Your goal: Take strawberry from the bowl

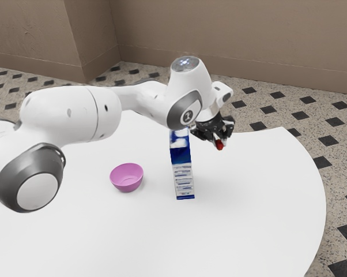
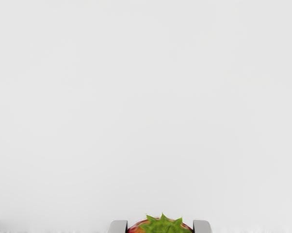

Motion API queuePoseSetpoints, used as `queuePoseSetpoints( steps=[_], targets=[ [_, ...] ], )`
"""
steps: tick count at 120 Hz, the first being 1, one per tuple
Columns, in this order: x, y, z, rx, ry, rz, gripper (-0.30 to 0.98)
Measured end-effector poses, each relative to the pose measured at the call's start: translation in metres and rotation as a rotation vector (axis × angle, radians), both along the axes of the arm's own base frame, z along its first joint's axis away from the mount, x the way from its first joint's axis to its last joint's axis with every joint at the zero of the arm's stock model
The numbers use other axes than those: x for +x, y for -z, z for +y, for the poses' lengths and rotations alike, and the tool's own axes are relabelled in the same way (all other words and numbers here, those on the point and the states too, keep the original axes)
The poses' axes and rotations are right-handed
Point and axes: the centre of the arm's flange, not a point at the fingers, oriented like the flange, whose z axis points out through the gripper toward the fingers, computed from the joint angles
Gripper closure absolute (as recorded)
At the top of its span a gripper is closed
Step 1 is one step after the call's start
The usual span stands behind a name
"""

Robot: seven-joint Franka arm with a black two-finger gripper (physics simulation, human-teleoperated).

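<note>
Clear of the carton's edge (image 1: 191, 173), strawberry (image 2: 161, 226) in claw (image 1: 219, 143).

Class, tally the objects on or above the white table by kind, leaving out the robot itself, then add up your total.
Strawberry (held by the end effector): 1
Bowl (pink): 1
Carton (blue and white): 1
Total: 3

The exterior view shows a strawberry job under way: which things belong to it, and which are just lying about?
Belong to the job:
- red strawberry with green leaves
- black two-finger gripper, shut on it
- round pink bowl, empty

Just lying about:
- tall blue-and-white carton, upright
</note>
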Motion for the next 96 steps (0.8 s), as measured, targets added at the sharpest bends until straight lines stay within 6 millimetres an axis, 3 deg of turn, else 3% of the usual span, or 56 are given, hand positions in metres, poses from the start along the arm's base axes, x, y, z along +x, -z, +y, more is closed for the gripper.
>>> queuePoseSetpoints(
  steps=[10,43,96],
  targets=[
    [0.003,0.025,-0.006,0.009,0.004,0.023,0.73],
    [0.012,0.075,-0.013,0.023,0.003,0.056,0.74],
    [0.013,0.108,-0.017,0.019,0.001,0.057,0.73]
  ],
)
